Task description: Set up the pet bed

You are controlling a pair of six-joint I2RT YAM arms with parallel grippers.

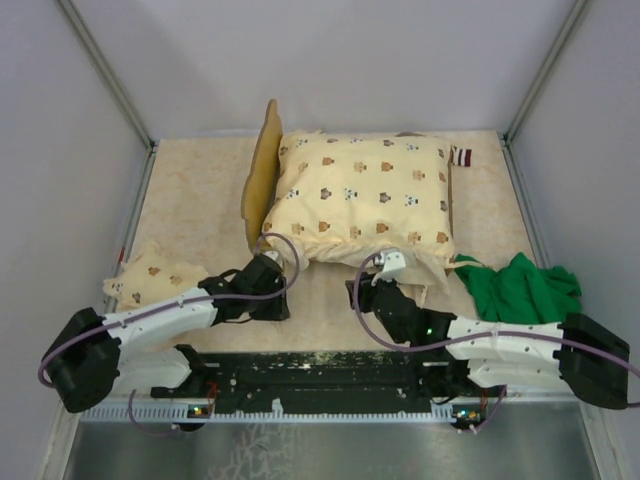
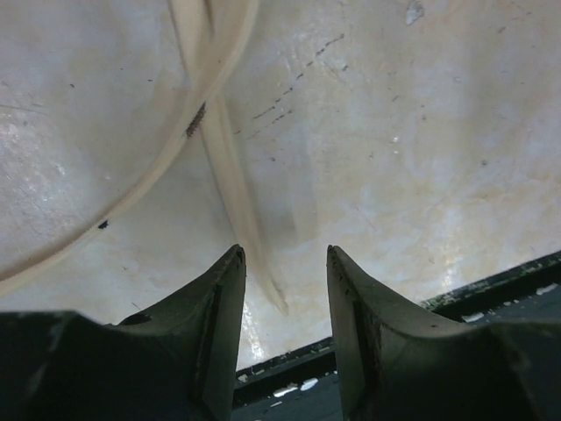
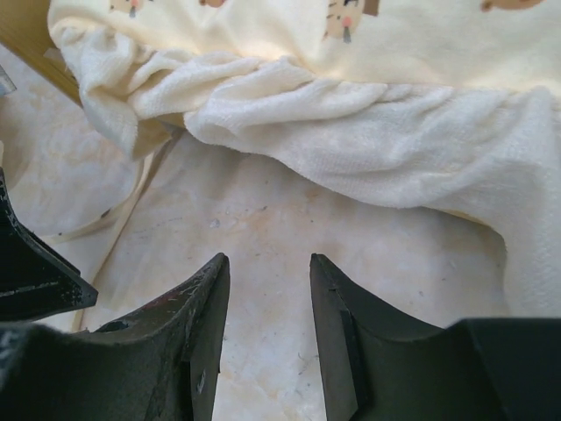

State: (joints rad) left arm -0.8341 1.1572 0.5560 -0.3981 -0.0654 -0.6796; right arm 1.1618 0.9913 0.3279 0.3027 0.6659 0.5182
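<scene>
— Where to find the pet bed [image 1: 262,172]?
— Back of the table [image 1: 200,200], centre. Headboard to the left, mostly in plain view beside the quilt [image 1: 360,195].
— And the step in hand?
— Probably tidying the quilt's near hem. Bring the right gripper [image 3: 267,259] forward and low, pinch only the bunched terry edge, then draw outward and flat. Avoid dragging the frame. Keep the left gripper [image 2: 282,254] by the headboard corner to steady things.
— Pincers?
— Both parted, holding nothing.
— Anything hard to read?
— Plenty. Cannot see the bed's fabric base or legs under the quilt. Cannot place the pale looping strip [image 2: 228,167] in the left wrist view; perhaps a cord or trim. Hard to judge squareness on the frame, too.
</scene>
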